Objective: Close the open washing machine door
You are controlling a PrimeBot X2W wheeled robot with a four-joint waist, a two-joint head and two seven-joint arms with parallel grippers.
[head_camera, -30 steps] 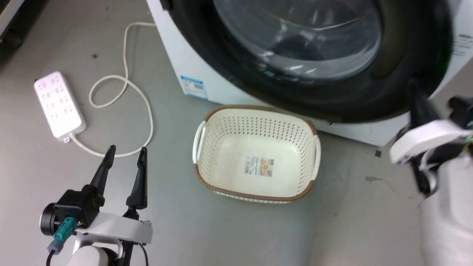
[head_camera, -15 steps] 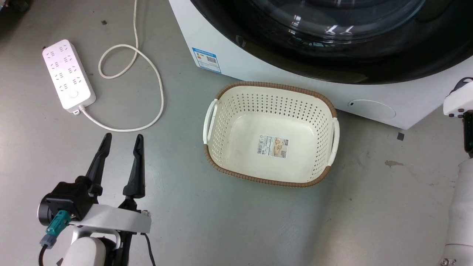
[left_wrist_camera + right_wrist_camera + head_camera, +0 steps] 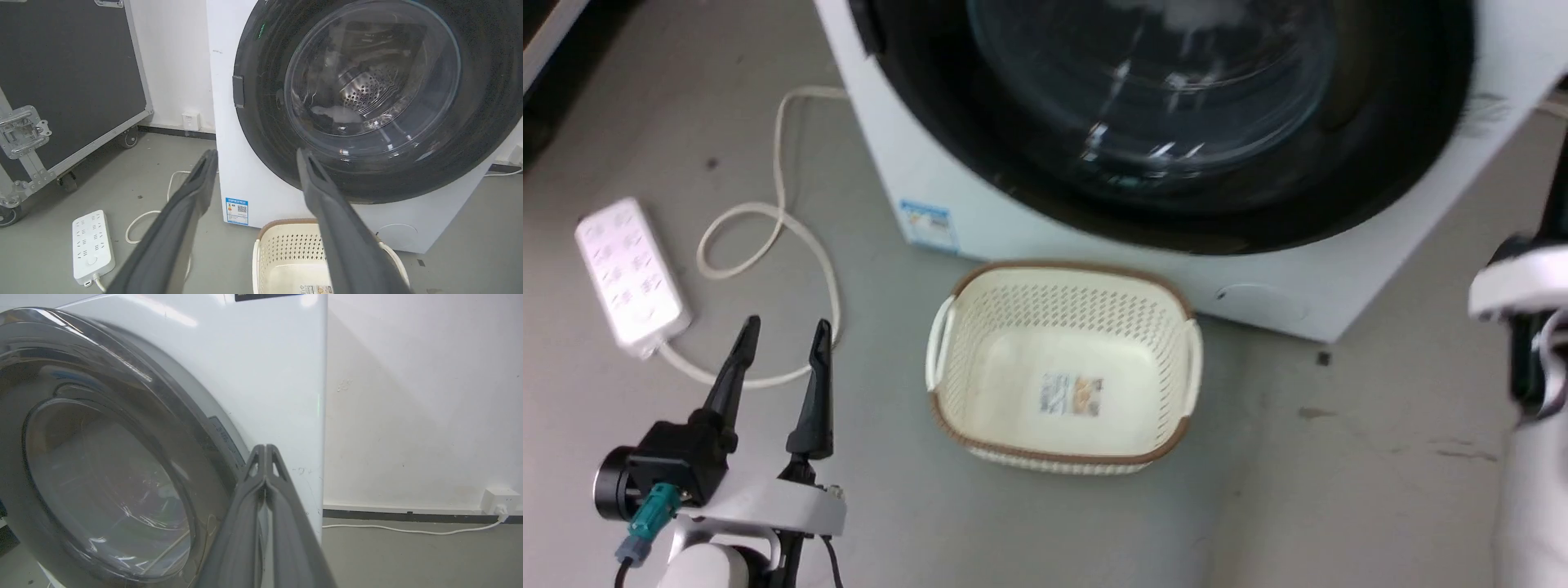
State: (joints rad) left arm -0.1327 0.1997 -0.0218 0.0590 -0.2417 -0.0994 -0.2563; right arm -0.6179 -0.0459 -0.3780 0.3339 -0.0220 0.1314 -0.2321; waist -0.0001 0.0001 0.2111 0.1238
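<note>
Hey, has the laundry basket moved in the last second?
No. The laundry basket sits just as before against the washer's label; the camera shifted.

A cream basket (image 3: 1058, 314) with a brown rim stands on the grey floor (image 3: 1323, 498), and a paper label (image 3: 1072, 394) lies on its bottom. At the basket's 9 o'clock, well apart, a white power strip (image 3: 629, 278) lies flat. Its cable (image 3: 777, 155) makes a loop at the strip's 2 o'clock. In the left wrist view a black wheeled case (image 3: 69, 73) stands at 10 o'clock, with a wall socket (image 3: 191, 121) near it.
</note>
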